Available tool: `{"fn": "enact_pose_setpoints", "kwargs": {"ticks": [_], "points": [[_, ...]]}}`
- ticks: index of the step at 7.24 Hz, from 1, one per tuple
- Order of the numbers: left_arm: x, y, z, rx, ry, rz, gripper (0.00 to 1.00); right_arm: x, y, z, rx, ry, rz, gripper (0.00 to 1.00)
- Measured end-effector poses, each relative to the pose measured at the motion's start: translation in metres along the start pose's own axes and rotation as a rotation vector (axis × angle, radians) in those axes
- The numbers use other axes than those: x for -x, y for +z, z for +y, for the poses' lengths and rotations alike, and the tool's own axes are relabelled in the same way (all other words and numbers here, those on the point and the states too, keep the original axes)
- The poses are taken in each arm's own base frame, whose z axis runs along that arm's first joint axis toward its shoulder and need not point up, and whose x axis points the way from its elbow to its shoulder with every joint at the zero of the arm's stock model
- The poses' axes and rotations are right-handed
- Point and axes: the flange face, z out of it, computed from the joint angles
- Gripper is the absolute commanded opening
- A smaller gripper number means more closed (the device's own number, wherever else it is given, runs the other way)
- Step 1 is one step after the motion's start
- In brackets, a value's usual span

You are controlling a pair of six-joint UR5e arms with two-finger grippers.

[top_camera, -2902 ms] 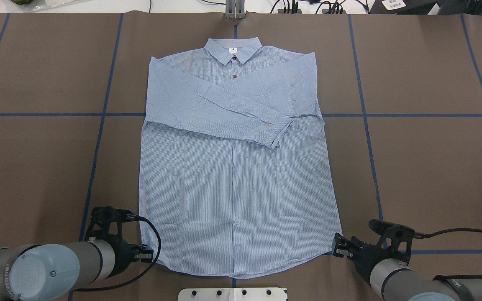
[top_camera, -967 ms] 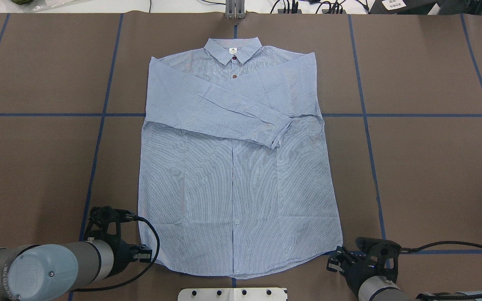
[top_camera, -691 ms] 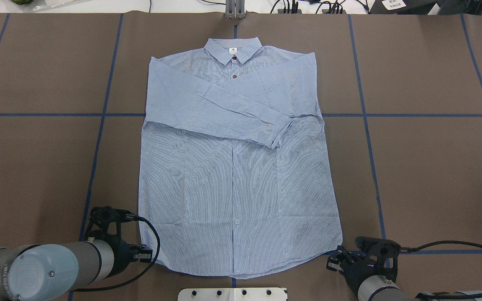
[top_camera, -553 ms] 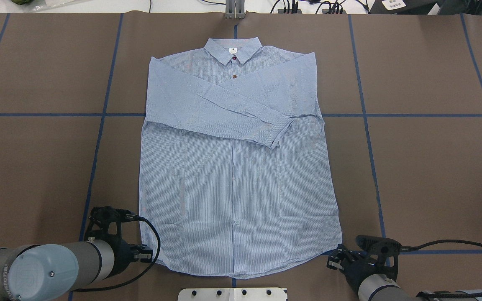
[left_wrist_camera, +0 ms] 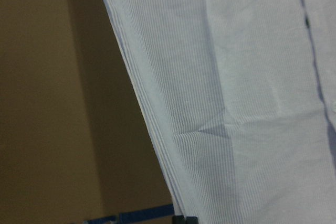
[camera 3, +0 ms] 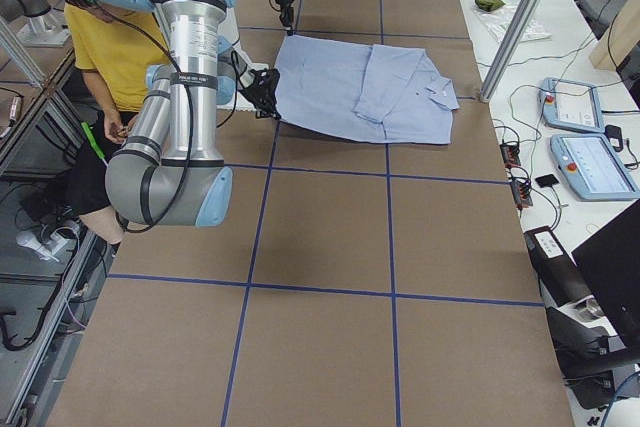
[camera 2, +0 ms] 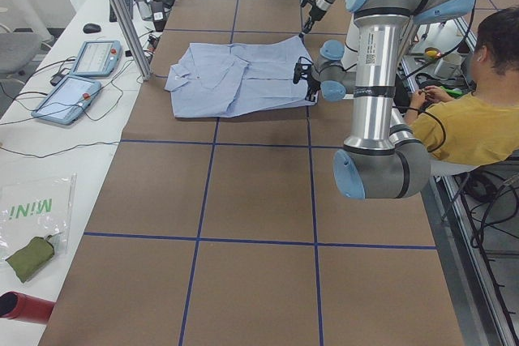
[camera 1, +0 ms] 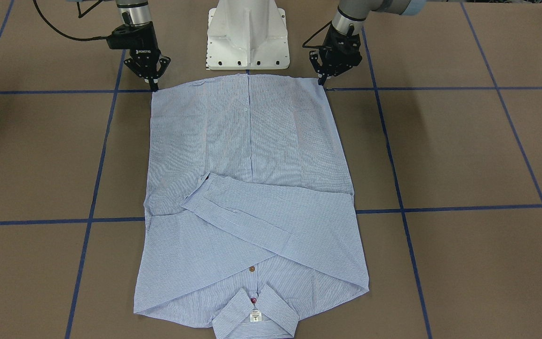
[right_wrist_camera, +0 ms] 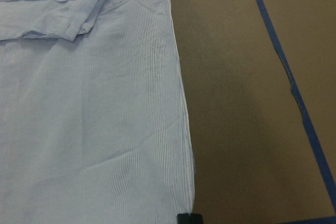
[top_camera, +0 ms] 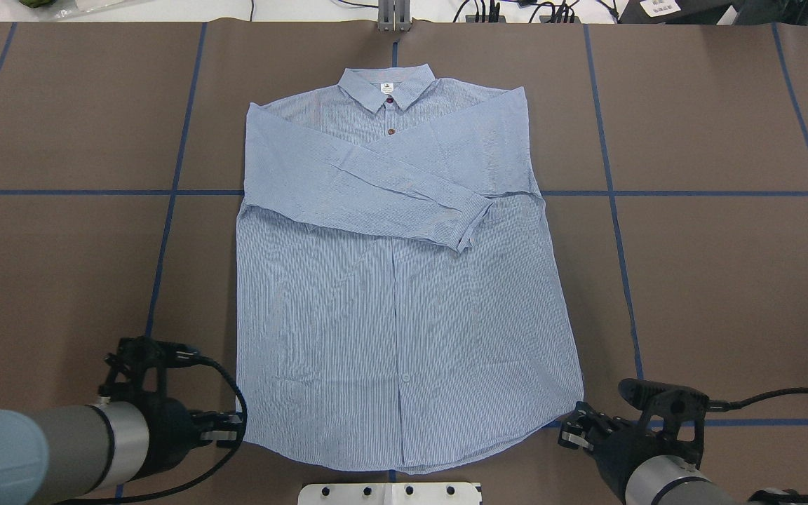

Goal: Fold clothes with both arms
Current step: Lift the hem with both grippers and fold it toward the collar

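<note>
The light blue striped shirt (top_camera: 404, 315) lies flat, face up, collar at the far side, both sleeves folded across the chest. My left gripper (top_camera: 234, 435) is shut on the shirt's near left hem corner; it is on the right in the front view (camera 1: 322, 82). My right gripper (top_camera: 567, 436) is shut on the near right hem corner, and is on the left in the front view (camera 1: 153, 85). Each wrist view shows the shirt's side edge (left_wrist_camera: 157, 129) (right_wrist_camera: 181, 129) running down to closed fingertips at the bottom of the frame.
The white pedestal base (camera 1: 247, 33) stands just behind the hem between the arms. Blue tape lines (top_camera: 165, 231) cross the brown table cover. A metal post (top_camera: 393, 14) stands beyond the collar. An operator in yellow (camera 2: 478, 119) sits behind the robot; tablets (camera 2: 81, 79) lie past the table's far edge.
Both grippers have lifted the hem corners off the table. The left arm moved up, the right gripper too. The whole shirt slid slightly nearer and its lower part rose.
</note>
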Motion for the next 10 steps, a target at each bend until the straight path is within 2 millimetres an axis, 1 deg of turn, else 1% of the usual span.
{"fn": "enact_pose_setpoints", "kwargs": {"ticks": [1, 2, 3, 4, 5, 6, 7, 8, 9, 10], "points": [[-0.007, -0.052, 0.000, 0.032, -0.001, 0.037, 0.00, 0.007, -0.044, -0.015, 0.045, -0.004, -0.005, 0.00], [-0.015, -0.099, -0.003, 0.064, -0.007, 0.058, 0.00, 0.012, -0.080, -0.032, 0.079, 0.000, -0.011, 0.00], [-0.019, -0.129, -0.008, 0.086, -0.019, 0.059, 0.00, 0.017, -0.100, -0.048, 0.086, 0.018, -0.017, 0.00], [-0.021, -0.131, -0.016, 0.088, -0.024, 0.041, 0.00, 0.025, -0.106, -0.062, 0.075, 0.042, -0.017, 0.00], [-0.022, -0.113, -0.029, 0.069, -0.014, 0.011, 0.00, 0.036, -0.100, -0.075, 0.053, 0.068, -0.010, 0.00], [-0.021, -0.087, -0.056, 0.022, 0.003, -0.031, 0.00, 0.055, -0.084, -0.090, 0.017, 0.086, -0.004, 0.00], [-0.017, -0.065, -0.095, -0.041, 0.015, -0.074, 0.00, 0.080, -0.065, -0.111, -0.035, 0.101, 0.005, 0.00], [-0.011, -0.053, -0.138, -0.106, 0.018, -0.114, 0.00, 0.100, -0.044, -0.140, -0.094, 0.112, 0.029, 0.00], [-0.005, -0.049, -0.177, -0.162, 0.015, -0.148, 0.00, 0.112, -0.024, -0.170, -0.142, 0.119, 0.062, 0.00], [0.000, -0.045, -0.210, -0.205, 0.006, -0.179, 0.00, 0.124, -0.002, -0.200, -0.181, 0.126, 0.103, 0.00]]}}
